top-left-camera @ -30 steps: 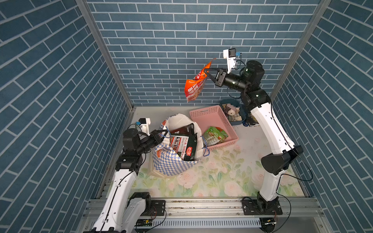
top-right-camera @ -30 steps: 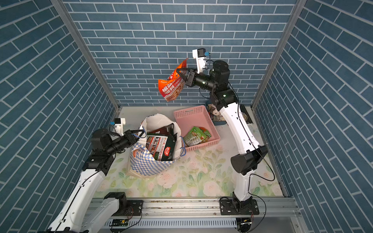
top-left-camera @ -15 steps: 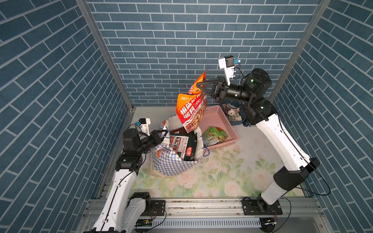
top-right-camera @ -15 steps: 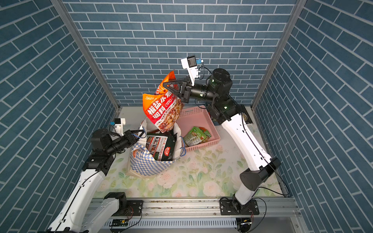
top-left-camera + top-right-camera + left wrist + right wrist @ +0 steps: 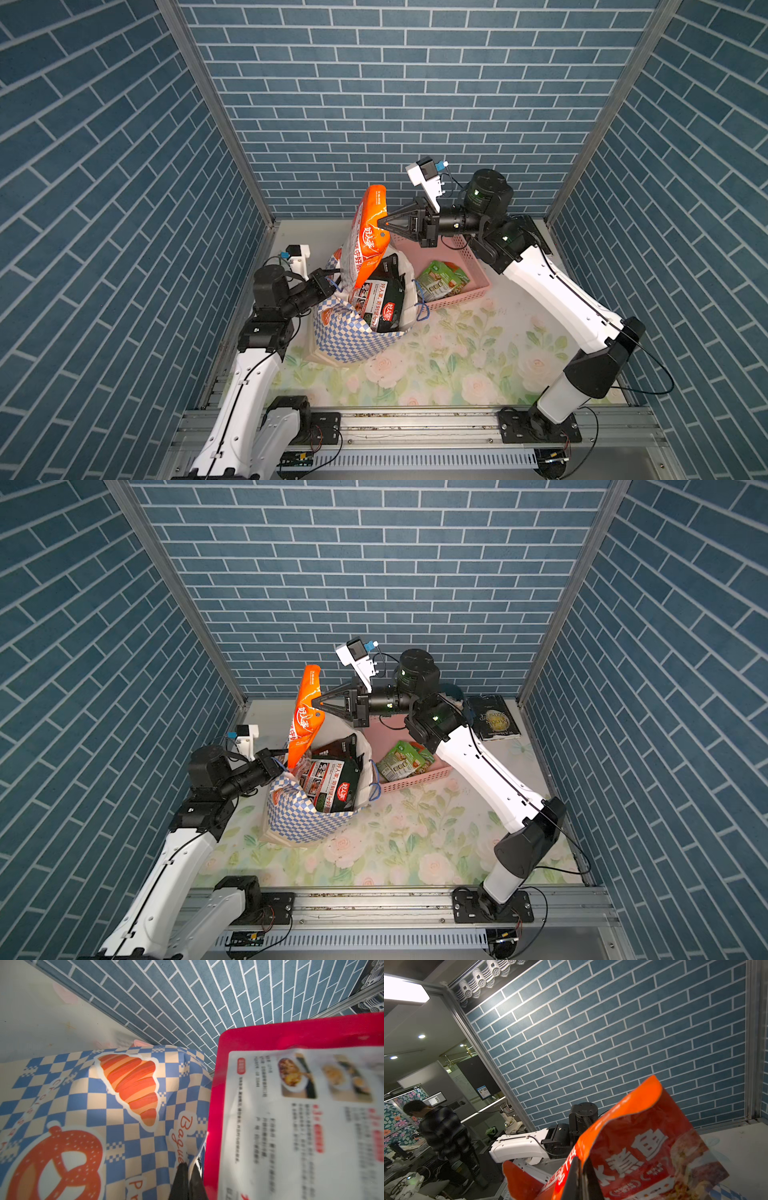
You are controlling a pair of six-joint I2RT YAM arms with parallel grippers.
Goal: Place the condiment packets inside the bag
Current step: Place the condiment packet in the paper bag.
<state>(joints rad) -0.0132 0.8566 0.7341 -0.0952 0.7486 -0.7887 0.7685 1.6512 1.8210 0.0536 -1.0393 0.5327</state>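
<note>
Orange packet (image 5: 365, 239) (image 5: 305, 719): hangs upright from the right pincer (image 5: 384, 224) (image 5: 318, 703), which grips its side edge in the upper half. Most of it lies below the tips, and its lower end reaches the bag's mouth close to the left pincer (image 5: 332, 277) (image 5: 279, 757). Whether it is past the rim cannot be told.
Right pincer: closed tight on the orange packet, pointing sideways, raised above the bag. In the right wrist view (image 5: 581, 1178) the packet's (image 5: 643, 1147) glossy front fills the space past the tips.
Bag (image 5: 349, 338) (image 5: 299, 818): below the right pincer, mouth open, leaning a little.
Left pincer: closed on the bag's rim, on the side away from the right pincer. In the left wrist view its fingers (image 5: 180, 1180) nip a thin white edge, with the orange packet's (image 5: 291, 1105) back just beside them.
Black packet (image 5: 380, 297) (image 5: 332, 779): inside the bag, below the right pincer.
Green packet (image 5: 442, 280) (image 5: 405, 760): in the basket (image 5: 469, 291) (image 5: 415, 782), under the right arm.
Basket: pink, just beside the bag.
Book (image 5: 496, 719): beyond the right arm, well apart from both pincers.
Surface (image 5: 457, 365): floral.
</note>
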